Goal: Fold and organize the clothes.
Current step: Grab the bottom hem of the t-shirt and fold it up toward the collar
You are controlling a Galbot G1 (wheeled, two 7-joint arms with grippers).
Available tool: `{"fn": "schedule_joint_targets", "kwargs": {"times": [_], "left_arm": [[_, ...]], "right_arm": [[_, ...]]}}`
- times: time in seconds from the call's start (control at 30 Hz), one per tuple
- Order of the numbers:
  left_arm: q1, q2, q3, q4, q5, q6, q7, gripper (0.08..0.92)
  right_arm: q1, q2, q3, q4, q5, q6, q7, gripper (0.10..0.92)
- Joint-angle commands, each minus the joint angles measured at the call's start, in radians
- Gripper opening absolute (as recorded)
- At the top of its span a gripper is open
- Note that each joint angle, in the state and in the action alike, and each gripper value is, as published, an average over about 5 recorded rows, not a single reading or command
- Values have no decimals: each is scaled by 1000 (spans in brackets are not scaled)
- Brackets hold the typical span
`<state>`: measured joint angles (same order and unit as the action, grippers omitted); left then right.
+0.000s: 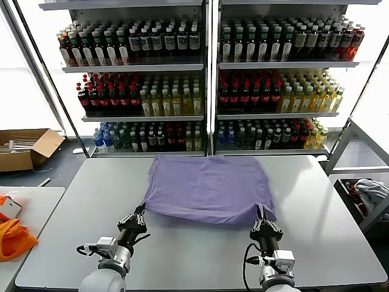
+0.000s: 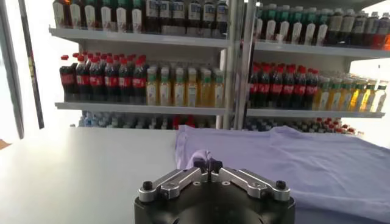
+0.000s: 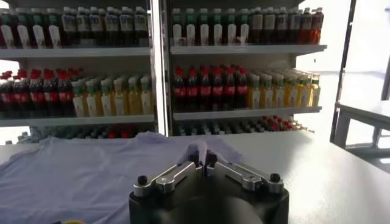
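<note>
Pinching the near corners now: the left tool [image 1: 139, 214] is clamped on the near-left corner of the lavender T-shirt [image 1: 209, 185], and the right tool [image 1: 263, 219] is clamped on the near-right corner. Both wrist views show a nub of purple cloth caught between closed fingers. The shirt lies spread on the grey counter [image 1: 316, 201], roughly in the middle, its far edge towards the drink shelves [image 1: 206, 79], and the near edge looks slightly raised at both grips.

This reads as the start of a fold, hem in hand. The next move probably calls for both arms lifting together and carrying the near edge away over the shirt, keeping level so the cloth doesn't skew.

Writing? No print shows on the shirt from here, and the bottle labels are too small to read.
</note>
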<state>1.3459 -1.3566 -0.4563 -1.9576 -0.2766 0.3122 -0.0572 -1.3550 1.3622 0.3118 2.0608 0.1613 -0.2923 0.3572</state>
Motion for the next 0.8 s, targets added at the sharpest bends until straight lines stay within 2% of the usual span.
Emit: {"fn": "schedule_joint_targets", "kwargs": {"times": [0.03,0.5,0.8], "left_arm": [[-155,18,14,132,-53,-5,-7,84],[-272,42,84,302,-63,-7,-13,84],[-281,60,89,333,-64,1,-4,84]], "right_arm": [[158,9,3,-130,-5,-4,-12,118],[251,29,-10,-287,-33,-18,-32,118],[286,56,-41,-357,-53,-14,-34,118]]}}
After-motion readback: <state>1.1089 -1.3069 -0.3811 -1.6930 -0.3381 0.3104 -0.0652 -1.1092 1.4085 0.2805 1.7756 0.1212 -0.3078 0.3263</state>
